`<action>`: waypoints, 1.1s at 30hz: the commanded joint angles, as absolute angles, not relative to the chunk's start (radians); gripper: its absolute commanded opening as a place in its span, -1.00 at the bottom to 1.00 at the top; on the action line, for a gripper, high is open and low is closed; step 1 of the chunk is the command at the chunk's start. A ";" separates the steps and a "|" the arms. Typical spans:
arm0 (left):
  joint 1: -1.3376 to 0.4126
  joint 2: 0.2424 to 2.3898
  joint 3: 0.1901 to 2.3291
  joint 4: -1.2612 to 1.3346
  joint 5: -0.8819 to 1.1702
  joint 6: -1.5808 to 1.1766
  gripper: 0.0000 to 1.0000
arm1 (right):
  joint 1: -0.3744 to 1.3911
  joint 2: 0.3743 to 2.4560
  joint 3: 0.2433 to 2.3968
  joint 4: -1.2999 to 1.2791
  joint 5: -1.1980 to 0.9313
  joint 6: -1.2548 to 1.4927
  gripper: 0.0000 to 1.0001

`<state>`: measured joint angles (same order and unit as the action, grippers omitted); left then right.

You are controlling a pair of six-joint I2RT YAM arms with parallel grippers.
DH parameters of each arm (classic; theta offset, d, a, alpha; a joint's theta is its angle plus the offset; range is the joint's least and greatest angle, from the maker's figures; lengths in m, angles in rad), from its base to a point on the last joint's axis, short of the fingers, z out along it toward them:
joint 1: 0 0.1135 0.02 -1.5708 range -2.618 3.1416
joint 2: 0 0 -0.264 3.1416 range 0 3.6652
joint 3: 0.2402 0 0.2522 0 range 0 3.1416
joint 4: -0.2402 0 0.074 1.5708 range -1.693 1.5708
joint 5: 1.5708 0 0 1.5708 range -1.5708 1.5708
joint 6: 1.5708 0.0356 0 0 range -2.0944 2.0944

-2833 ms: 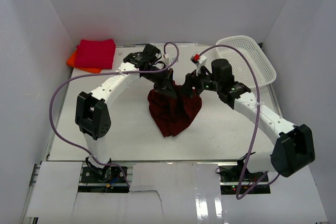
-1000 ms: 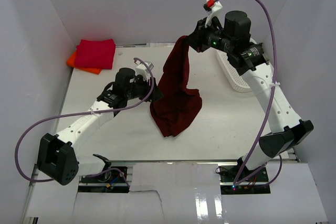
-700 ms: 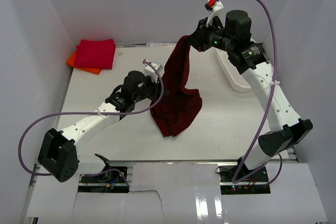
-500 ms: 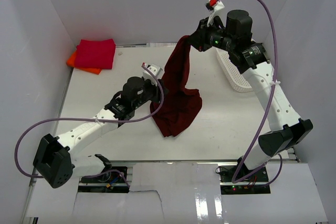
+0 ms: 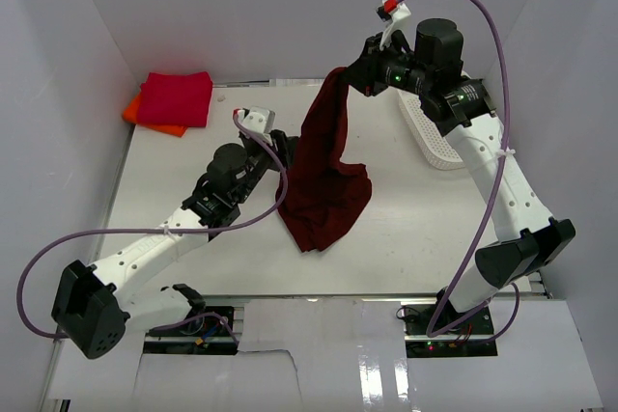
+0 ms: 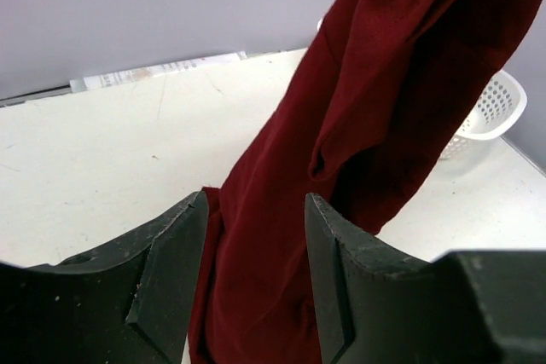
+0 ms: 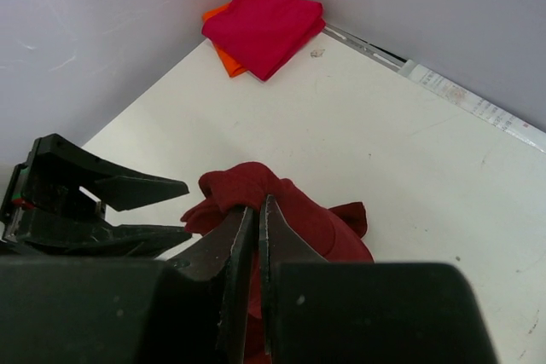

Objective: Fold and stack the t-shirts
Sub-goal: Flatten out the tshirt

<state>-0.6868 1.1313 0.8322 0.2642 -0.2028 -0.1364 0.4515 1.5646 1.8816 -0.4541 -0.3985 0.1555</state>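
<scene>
1. Table [image 5: 193, 151]: white, flat, walled in by pale panels on three sides.

2. Dark maroon t-shirt [image 5: 323, 171]: the largest cloth. It hangs as a long twisted column from a bunched top raised over the far middle of the table. Its lower part lies crumpled on the table near the centre.

3. White mesh basket [image 5: 436, 147]: far right of the table, partly hidden behind the right arm, well apart from the other shirts.

4. Crimson-red t-shirt [image 5: 176, 98]: folded into a square in the far left corner, lying on top of the orange one.

5. Orange t-shirt [image 5: 135, 111]: folded. Only its left and near edges show from under the crimson one.

6. Right gripper [image 5: 344, 74]: held high, jaws pressed together, pinching the bunched top of the maroon t-shirt.

7. Left gripper [image 6: 256, 202]: raised, just left of the hanging cloth, jaws spread. Its wrist view shows the maroon column in the gap between the fingers [image 6: 175, 236]. Whether they touch it cannot be told.
</scene>
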 commanded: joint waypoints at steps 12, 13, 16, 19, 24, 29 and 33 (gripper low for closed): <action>-0.686 1.201 0.890 0.342 -0.074 -0.178 0.22 | 0.446 1.546 1.858 -0.400 -0.425 0.170 -0.85; -0.686 1.203 0.894 0.342 -0.072 -0.178 0.22 | 0.446 1.548 1.856 -0.399 -0.425 0.169 -0.85; -0.686 1.215 0.907 0.345 -0.066 -0.178 0.22 | 0.446 1.548 1.844 -0.394 -0.431 0.170 -0.85; -0.686 1.236 0.917 0.345 -0.060 -0.176 0.11 | 0.446 1.540 1.824 -0.382 -0.437 0.175 -0.85; -0.683 1.284 0.939 0.347 -0.026 -0.184 -0.72 | 0.446 1.534 1.819 -0.379 -0.439 0.176 -0.85; -0.681 1.289 0.953 0.345 0.034 -0.206 -1.00 | 0.445 1.535 1.827 -0.379 -0.433 0.176 -0.85; -0.680 1.269 0.985 0.309 0.043 -0.198 -1.00 | 0.440 1.549 1.845 -0.399 -0.425 0.175 -0.85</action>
<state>-0.6838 1.3052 0.9230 0.3283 0.0059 -0.1928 0.4496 1.5642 1.8160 -0.4393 -0.4221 0.1696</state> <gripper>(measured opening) 0.028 0.086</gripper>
